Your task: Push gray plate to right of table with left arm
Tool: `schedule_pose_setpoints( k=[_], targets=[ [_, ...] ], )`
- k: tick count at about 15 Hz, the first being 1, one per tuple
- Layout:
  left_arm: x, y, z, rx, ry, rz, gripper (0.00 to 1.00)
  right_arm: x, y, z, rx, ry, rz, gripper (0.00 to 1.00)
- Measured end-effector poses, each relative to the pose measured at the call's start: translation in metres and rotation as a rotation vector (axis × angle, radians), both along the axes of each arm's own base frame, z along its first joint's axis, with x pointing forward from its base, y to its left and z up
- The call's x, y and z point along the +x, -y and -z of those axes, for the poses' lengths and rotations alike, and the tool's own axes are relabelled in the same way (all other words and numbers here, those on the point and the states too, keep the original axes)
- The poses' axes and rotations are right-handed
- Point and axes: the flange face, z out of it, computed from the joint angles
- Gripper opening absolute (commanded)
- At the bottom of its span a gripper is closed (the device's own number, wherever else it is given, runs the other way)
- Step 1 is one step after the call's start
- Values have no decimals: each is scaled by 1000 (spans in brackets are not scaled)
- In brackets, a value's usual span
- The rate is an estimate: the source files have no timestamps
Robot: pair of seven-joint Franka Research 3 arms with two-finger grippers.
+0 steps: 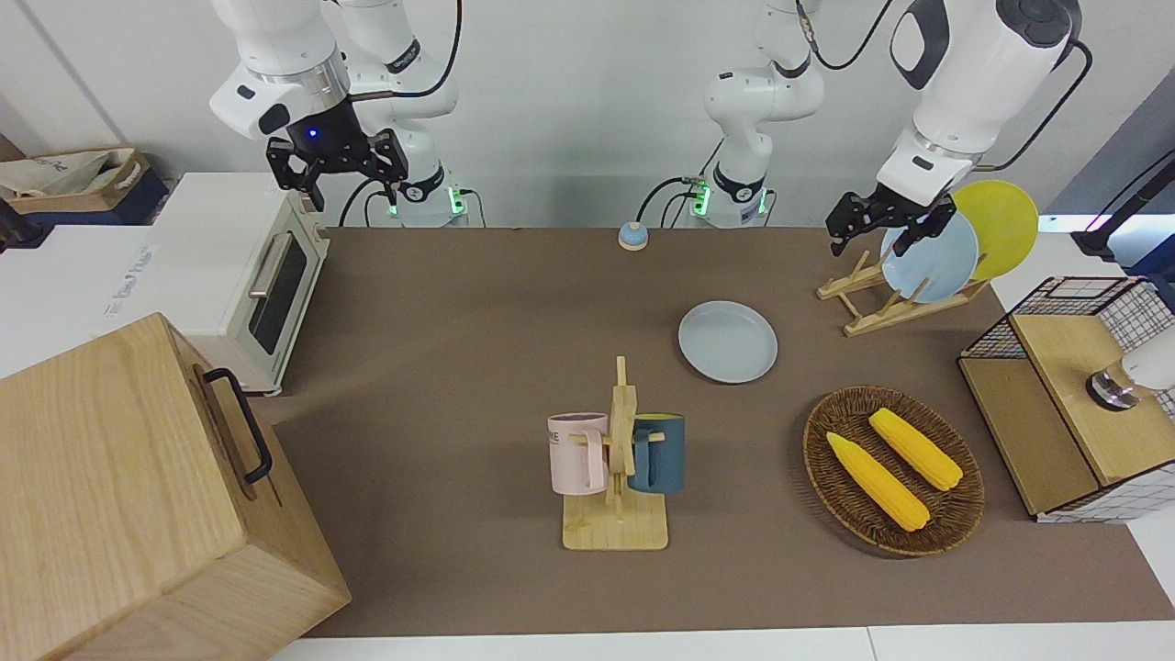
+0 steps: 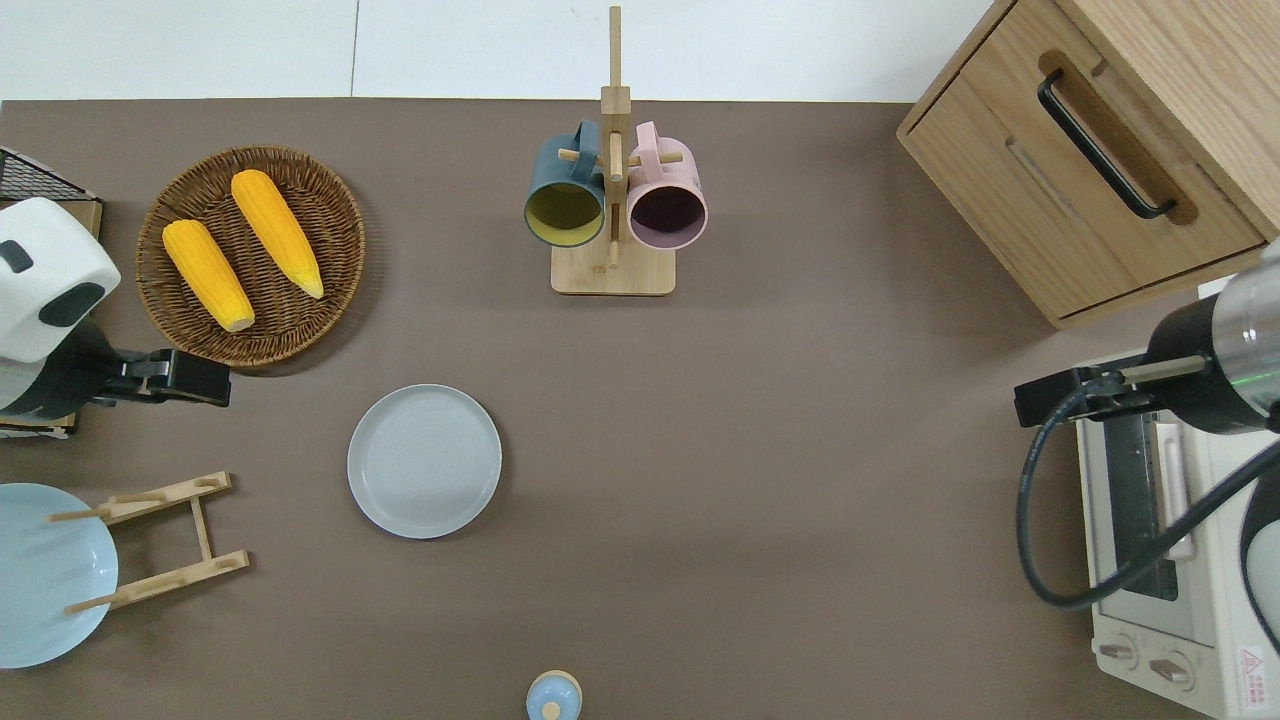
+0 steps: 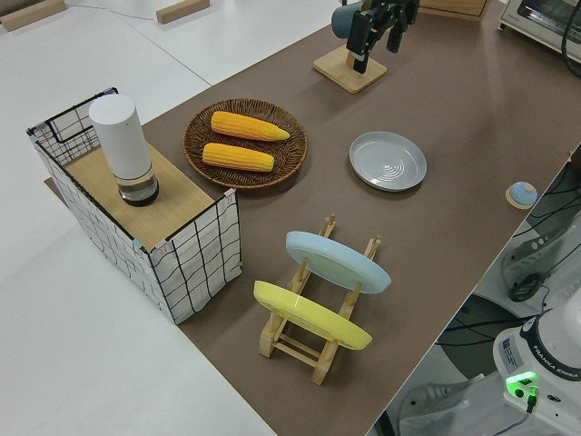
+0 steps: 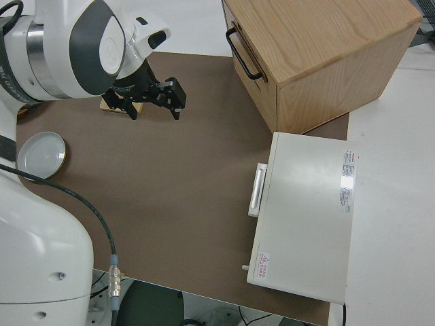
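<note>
While the gray plate lies flat on the table, clear of everything, the left gripper hangs in the air, fingers spread with nothing between them. Per the overhead view it is over the mat just beside the wicker basket that holds two corn cobs, well apart from the plate. Plate sits nearer the robots than the mug stand, toward the left arm's end, beside the wooden dish rack. Rack carries a sky-blue plate and a yellow plate. Right arm is parked, its gripper open and empty. Small blue knob sits at the robots' edge of the mat.
</note>
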Motion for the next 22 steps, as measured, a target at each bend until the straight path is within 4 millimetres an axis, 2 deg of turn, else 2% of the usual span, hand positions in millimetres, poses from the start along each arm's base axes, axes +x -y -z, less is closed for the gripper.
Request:
schedule_pose_setpoints(
  k=[15, 19, 21, 22],
  targets=[
    [-1, 0, 8, -2, -29, -4, 991, 0, 0, 0, 0, 0, 0, 983],
    [-2, 0, 36, -39, -54, -16, 991, 0, 0, 0, 0, 0, 0, 983],
    [-1, 0, 57, -47, -36, -23, 991, 0, 0, 0, 0, 0, 0, 983],
    [-1, 1, 75, -57, -22, -30, 991, 0, 0, 0, 0, 0, 0, 983]
  ],
)
